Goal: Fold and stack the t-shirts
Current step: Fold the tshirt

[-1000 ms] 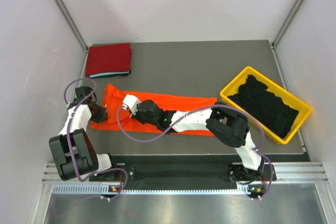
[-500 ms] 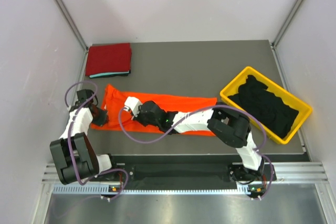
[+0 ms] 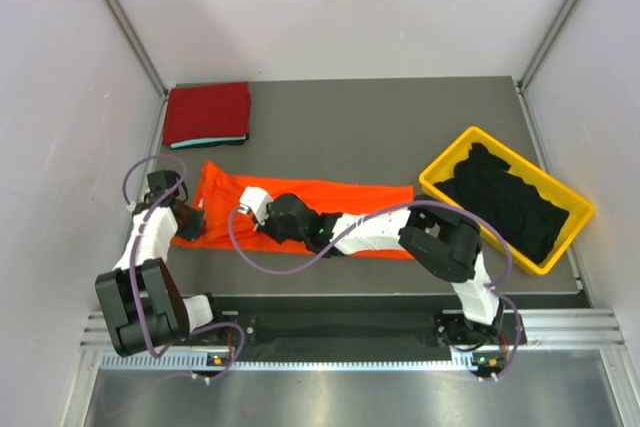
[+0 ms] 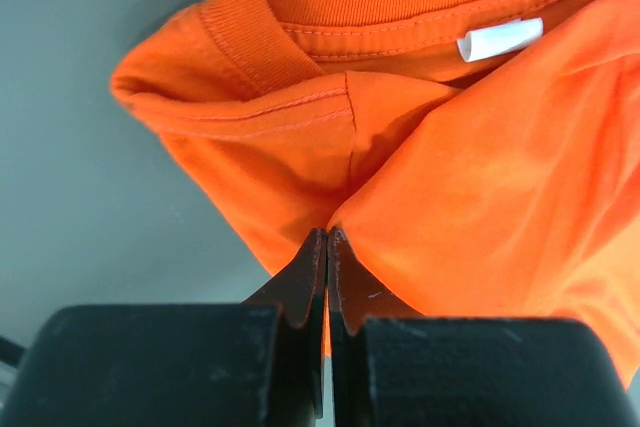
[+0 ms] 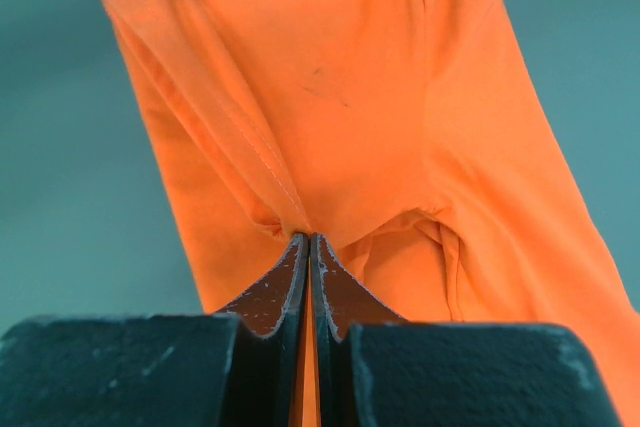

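The bright orange t-shirt [image 3: 340, 202] lies folded lengthwise as a long strip across the middle of the table. My left gripper [image 3: 190, 219] is shut on its cloth near the collar [image 4: 420, 147] at the strip's left end. My right gripper [image 3: 252, 215] is shut on a fold of the same shirt [image 5: 340, 127] a little right of the left gripper. The dark red t-shirt [image 3: 207, 112] lies folded at the back left, on top of a teal one whose edge [image 3: 210, 140] shows. Several black t-shirts [image 3: 510, 202] are heaped in the bin.
A yellow plastic bin [image 3: 446, 162] stands at the right of the table. The grey table [image 3: 370, 127] ends at white walls on the left, back and right. The right arm [image 3: 430, 237] stretches over the orange shirt.
Both grippers have shifted slightly toward the near side with the orange shirt's left end.
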`<state>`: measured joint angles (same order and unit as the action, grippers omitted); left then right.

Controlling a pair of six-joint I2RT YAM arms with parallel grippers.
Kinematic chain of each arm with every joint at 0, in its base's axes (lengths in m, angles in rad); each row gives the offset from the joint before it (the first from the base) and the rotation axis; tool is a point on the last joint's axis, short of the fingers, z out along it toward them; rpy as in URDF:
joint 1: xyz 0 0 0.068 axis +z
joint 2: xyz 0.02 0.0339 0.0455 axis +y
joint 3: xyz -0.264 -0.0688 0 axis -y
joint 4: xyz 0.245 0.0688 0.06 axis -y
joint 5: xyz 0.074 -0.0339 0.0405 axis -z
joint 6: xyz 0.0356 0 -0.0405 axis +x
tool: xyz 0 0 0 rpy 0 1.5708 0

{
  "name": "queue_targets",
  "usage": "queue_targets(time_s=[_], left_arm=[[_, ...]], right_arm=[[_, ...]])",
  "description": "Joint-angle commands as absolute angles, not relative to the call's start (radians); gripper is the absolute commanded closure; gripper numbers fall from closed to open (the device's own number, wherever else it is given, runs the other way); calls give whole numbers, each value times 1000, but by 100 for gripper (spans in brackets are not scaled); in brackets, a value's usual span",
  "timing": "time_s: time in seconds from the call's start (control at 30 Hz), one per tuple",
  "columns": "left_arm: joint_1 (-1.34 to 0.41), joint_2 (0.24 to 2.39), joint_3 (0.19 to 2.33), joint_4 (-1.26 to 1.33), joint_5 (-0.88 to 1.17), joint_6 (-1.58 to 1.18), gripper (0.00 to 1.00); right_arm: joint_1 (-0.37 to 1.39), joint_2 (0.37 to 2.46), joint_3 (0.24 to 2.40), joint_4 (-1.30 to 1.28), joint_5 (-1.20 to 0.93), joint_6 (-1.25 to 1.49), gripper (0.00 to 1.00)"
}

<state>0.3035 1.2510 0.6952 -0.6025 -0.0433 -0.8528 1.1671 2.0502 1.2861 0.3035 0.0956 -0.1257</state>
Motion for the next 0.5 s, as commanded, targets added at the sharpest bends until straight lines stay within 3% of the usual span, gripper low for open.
queue_targets(time_s=[0.0,0.47], left_arm=[[299,1178,698,-635,-123,-880,100],[291,1187,649,-660,-127,-913,100]], right_arm=[[1169,1971,1281,313,57,-106,100],[1180,1997,1298,241,3,-83,100]])
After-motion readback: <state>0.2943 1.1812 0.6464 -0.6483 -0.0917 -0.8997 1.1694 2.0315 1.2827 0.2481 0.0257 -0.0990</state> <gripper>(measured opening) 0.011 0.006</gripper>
